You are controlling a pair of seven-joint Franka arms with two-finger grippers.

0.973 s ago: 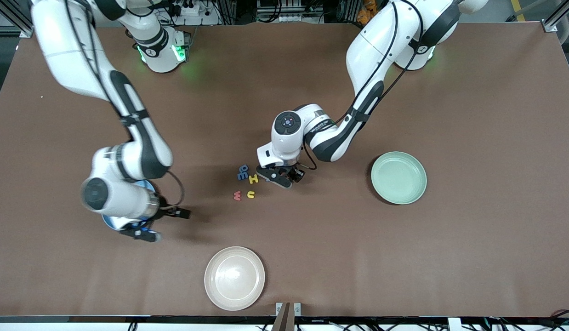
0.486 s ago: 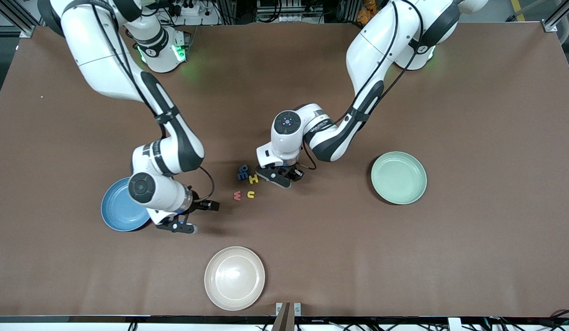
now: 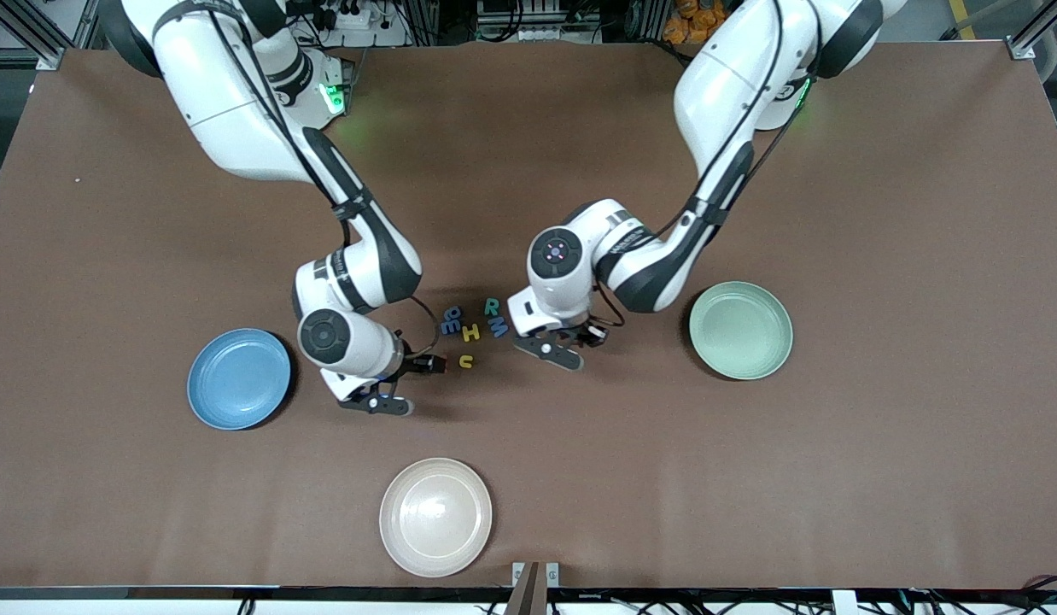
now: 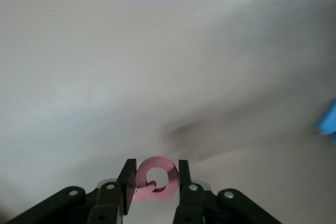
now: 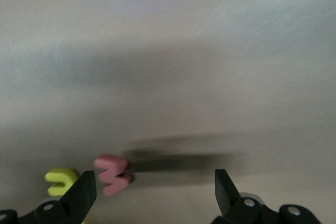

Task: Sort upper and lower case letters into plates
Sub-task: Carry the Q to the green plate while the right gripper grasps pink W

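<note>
Pink foam letter (image 4: 156, 178), round like a Q, pinched between the two fingers of the left gripper (image 4: 155, 174). Fingers nearly shut, one on each side of it. Held up over bare brown table (image 3: 878, 213), between the other letters and the green plate (image 3: 740, 330).

Left arm reaching down from its base, bent at the elbow, wrist turned so the left gripper (image 3: 556, 348) points at the table.

Right arm stretched out long from its base, also bent at the elbow, hand pointing down. Right gripper (image 5: 155, 187) wide open, holding nothing, low over the table by the letters. Pink w (image 5: 113, 174) lying flat just by one finger, yellow u (image 5: 60, 180) right beside the w.

More letters flat on the table in the middle, between the two hands: teal R (image 3: 492, 306), blue M (image 3: 498, 326), yellow H (image 3: 470, 332), two blue ones (image 3: 452, 320) touching each other.

Blue plate (image 3: 238, 378) toward the right arm's end. Cream plate (image 3: 435, 516) nearest the front camera. No letter seen in any plate.
</note>
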